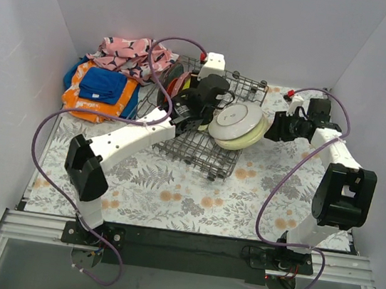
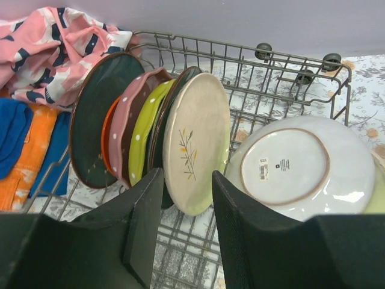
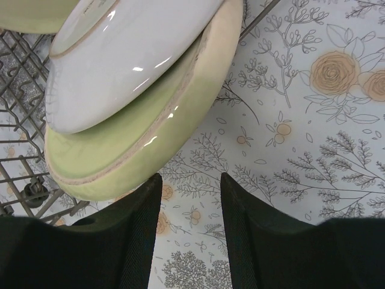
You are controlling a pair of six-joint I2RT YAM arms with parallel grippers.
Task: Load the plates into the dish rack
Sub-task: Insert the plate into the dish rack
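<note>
walls (image 1: 197,16): plain white | table (image 1: 172,192): floral-print cover | light: even

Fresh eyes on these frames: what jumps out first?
A row of plates stands on edge at the left end of the dish rack. A white plate stacked on a pale green plate leans tilted over the rack's right edge. Bright cloths are heaped just left of the rack.

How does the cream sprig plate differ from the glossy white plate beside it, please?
The cream sprig plate stands on edge in the dish rack; the white plate lies tilted, underside up, on a pale green plate. The cream sprig plate shows a painted sprig; the white plate shows a foot ring and label. Both are round.
</note>
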